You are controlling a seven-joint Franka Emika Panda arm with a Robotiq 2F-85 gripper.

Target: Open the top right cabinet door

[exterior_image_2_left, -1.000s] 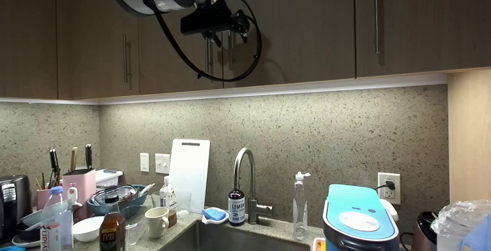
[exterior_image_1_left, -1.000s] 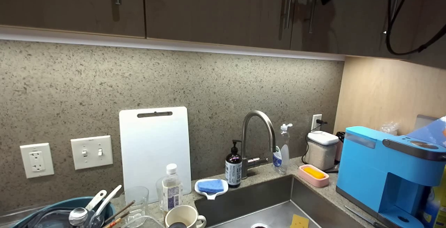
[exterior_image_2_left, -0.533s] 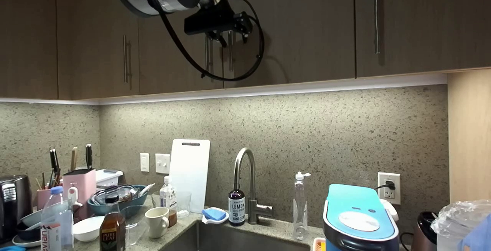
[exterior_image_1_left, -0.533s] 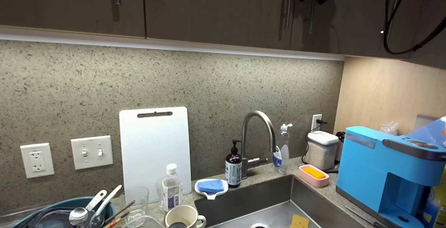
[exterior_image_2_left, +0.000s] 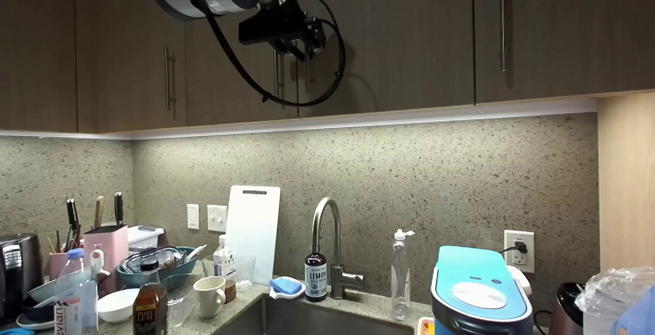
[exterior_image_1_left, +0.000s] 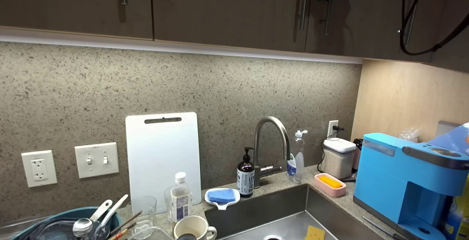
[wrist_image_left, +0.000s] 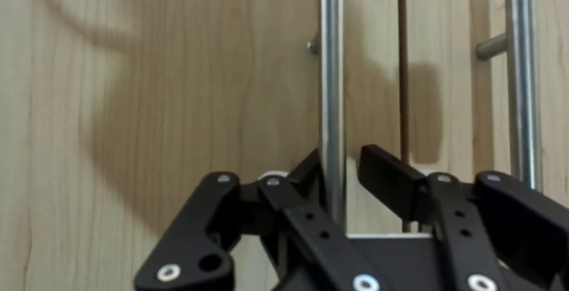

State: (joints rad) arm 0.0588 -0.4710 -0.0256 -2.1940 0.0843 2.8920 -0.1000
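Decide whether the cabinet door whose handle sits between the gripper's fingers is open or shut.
Shut: the cabinet door lies flush with the neighbouring door, only a thin seam between them.

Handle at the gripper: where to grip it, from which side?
I'd take the straight length of the bar handle, clear of its mounting post, coming from in front of the cabinet door with fingers along both long sides. The bar is slim, vertical and stands off the door, likely leaving finger room. In the wrist view it shows between the closing gripper's fingertips.
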